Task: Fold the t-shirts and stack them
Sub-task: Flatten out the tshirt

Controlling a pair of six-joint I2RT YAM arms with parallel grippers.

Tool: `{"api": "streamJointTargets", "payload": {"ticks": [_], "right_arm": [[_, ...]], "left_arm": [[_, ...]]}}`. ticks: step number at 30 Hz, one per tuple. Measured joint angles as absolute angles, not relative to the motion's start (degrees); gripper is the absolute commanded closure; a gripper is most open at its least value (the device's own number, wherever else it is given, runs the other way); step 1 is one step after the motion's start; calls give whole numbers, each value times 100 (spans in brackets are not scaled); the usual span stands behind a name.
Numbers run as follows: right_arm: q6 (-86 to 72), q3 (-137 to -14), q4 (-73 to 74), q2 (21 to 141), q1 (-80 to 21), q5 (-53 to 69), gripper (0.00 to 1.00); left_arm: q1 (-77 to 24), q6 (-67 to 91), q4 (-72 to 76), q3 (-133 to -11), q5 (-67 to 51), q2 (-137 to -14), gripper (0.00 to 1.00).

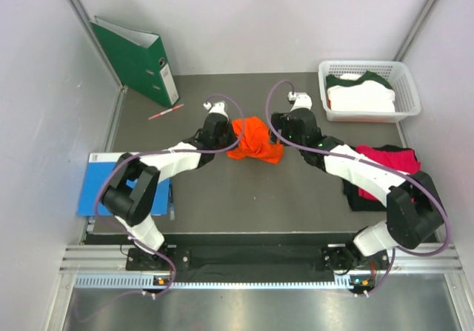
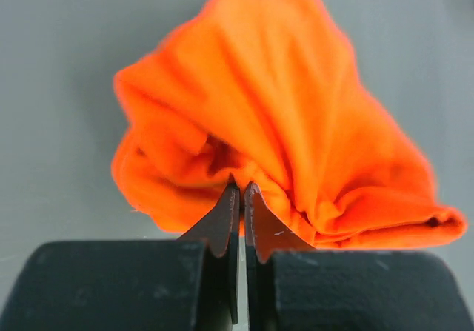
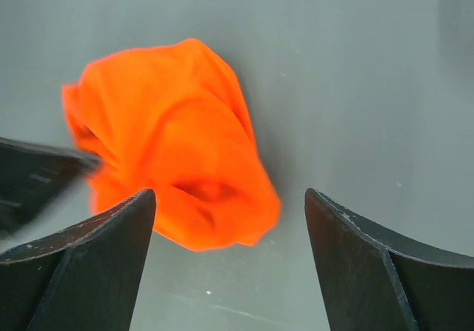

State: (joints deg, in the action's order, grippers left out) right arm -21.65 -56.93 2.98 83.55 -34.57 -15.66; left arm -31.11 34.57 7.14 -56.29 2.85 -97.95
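From above, orange t-shirt (image 1: 255,140) bunched at the middle of the worktop (image 1: 237,198), nipped at its left edge by the closed left fingers (image 1: 227,132), right fingers (image 1: 275,127) just beside its right edge; from the left wrist, tips pressed together on a near fold; from the right wrist, spread wide, bunch just ahead between the tips.

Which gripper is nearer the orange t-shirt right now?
Left. The left gripper is shut on an edge of the orange t-shirt; the right gripper hangs open beside it, not touching.
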Motion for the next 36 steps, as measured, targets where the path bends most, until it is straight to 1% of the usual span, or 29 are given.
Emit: {"api": "streamJointTargets", "payload": {"ticks": [5, 9, 12, 14, 18, 21, 25, 29, 30, 31, 32, 33, 34, 36], "right_arm": [[-2235, -5463, 292, 8147, -3214, -1581, 19], [-2342, -5319, 263, 8099, -3009, -1522, 20], [-2410, -5284, 279, 8099, -2958, -1459, 20], [-2436, -5284, 255, 8099, -2950, -1380, 20], [-2497, -5256, 237, 8099, -2932, -1293, 20], [-2517, -5164, 215, 8095, -2873, -1260, 19], [-2521, -4936, 211, 8007, -2703, -1251, 20], [-2521, -4663, 257, 7756, -2484, -1271, 20], [-2521, -4633, 263, 7699, -2434, -1275, 20], [-2519, -4606, 257, 7647, -2386, -1282, 20], [-2517, -4571, 250, 7572, -2324, -1284, 20], [-2515, -4543, 255, 7507, -2272, -1291, 20], [-2512, -4530, 263, 7454, -2228, -1299, 20], [-2508, -4525, 237, 7393, -2178, -1304, 20]], "left_arm": [[-3065, 2932, -148, -6355, 1293, -8906, 100], [-2827, 2344, -904, -7240, 2038, -8090, 100], [-2685, 1949, -1452, -8068, 2281, -7859, 100], [-2661, 1734, -1787, -8766, 2241, -7887, 100], [-2672, 1483, -2185, -9894, 1446, -8256, 100], [-2768, 1389, -2287, -10348, 716, -8803, 100], [-3183, 1225, -2464, -10294, 78, -9791, 100], [-3828, 1175, -2700, -9776, -379, -10881, 100], [-3944, 1192, -2746, -9620, -471, -11026, 88], [-4056, 1223, -2735, -9404, -569, -11120, 65], [-4198, 1275, -2722, -9065, -716, -11135, 47], [-4274, 1280, -2759, -8879, -825, -11128, 16], [-4348, 1343, -2698, -8665, -945, -11096, 2], [-4403, 1472, -2606, -8291, -1044, -10986, 2]]}}
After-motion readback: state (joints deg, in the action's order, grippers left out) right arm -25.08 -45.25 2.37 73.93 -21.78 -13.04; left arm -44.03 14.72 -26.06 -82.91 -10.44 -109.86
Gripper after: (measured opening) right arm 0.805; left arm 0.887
